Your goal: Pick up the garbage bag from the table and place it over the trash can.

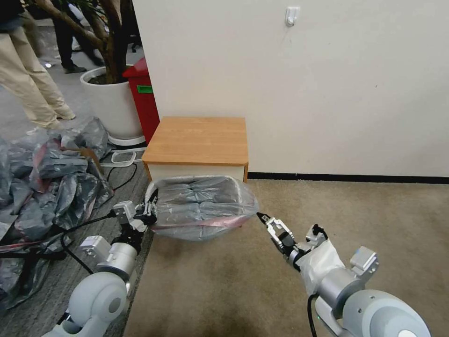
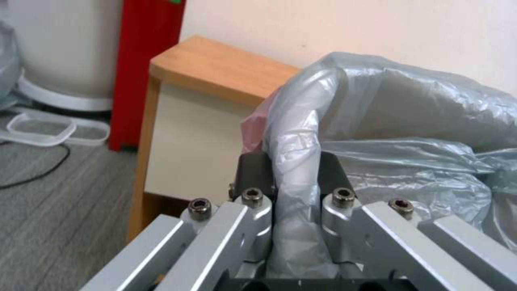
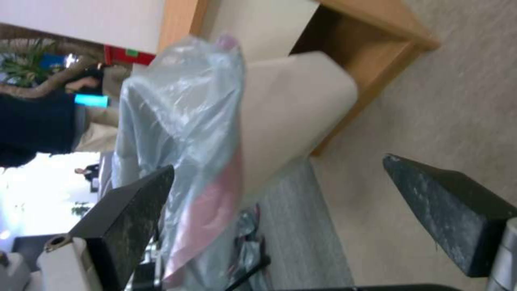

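The garbage bag (image 1: 203, 206), thin grey plastic with a pink rim, is spread over the trash can (image 3: 291, 109), which is held up off the floor in front of the table (image 1: 199, 135). My left gripper (image 1: 148, 210) is at the bin's left side, shut on the rim with the garbage bag (image 2: 404, 121) over it. The left wrist view shows the left gripper (image 2: 293, 169) gripping that covered rim. My right gripper (image 1: 262, 217) hovers open just off the bin's right side. In the right wrist view the right gripper (image 3: 280, 202) has one finger close to the garbage bag's (image 3: 177, 105) pink edge.
A big heap of grey and red bags (image 1: 42, 187) and black cables lie on the floor at the left. Behind it stand a white plant pot (image 1: 112, 103) and a red bin (image 1: 142, 98). Open carpet (image 1: 351, 210) stretches to the right, under the wall.
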Tool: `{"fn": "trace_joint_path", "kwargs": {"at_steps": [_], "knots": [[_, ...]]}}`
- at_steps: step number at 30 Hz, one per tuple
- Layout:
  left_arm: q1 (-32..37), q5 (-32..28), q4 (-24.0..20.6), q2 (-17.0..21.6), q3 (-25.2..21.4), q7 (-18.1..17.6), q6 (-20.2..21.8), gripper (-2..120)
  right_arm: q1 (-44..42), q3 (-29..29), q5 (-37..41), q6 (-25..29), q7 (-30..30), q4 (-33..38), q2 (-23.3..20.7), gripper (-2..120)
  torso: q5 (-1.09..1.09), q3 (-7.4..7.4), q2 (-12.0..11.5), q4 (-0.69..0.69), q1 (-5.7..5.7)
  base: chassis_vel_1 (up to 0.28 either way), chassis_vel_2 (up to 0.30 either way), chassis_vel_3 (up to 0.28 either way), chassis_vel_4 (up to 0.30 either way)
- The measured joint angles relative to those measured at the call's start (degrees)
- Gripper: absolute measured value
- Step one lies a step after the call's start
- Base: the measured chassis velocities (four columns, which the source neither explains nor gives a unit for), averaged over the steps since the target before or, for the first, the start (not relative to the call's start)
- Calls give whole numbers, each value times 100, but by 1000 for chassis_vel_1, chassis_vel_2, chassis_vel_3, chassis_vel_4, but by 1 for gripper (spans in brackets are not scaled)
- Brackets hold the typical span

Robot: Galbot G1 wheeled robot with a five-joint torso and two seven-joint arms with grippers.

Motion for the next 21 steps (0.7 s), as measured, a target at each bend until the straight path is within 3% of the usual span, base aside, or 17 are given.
{"fn": "trace_joint_path", "kwargs": {"at_steps": [14,21], "knots": [[26,150,-42,34,23,158,-40,7,345,-15,381,-190,312,-7,-93,97,0,0,0,0,0,0,0,0,0],[14,154,-45,18,59,175,-38,7,389,-27,496,-213,340,-10,-75,73,0,0,0,0,0,0,0,0,0]]}}
